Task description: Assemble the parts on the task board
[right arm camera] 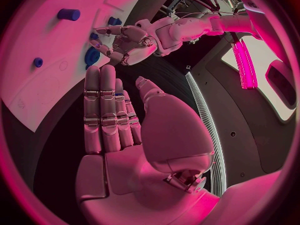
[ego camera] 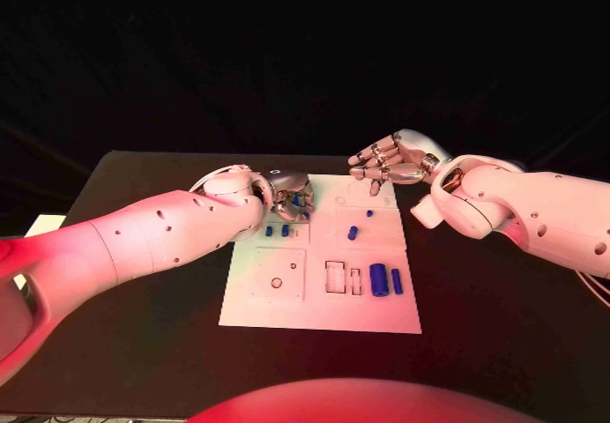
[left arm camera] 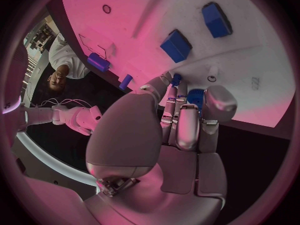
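Observation:
The white task board (ego camera: 318,295) lies in the middle of the table. My left hand (ego camera: 286,194) is down at its far left corner, fingers curled round a blue part (left arm camera: 195,96) that shows between thumb and fingers (left arm camera: 178,122); the part sits at the board's surface. My right hand (ego camera: 394,163) hovers above the board's far right edge, holding nothing; its fingers (right arm camera: 103,107) lie straight and together, thumb apart. Loose blue parts: a thick cylinder (ego camera: 377,279) beside a slim one (ego camera: 397,281) at the near right, and a peg (ego camera: 353,233) mid-board.
Two small blue pieces (ego camera: 276,231) stand just in front of my left hand. Empty recesses (ego camera: 336,276) and a round hole (ego camera: 276,283) mark the board's near half. Black tabletop (ego camera: 140,291) surrounds the board on all sides.

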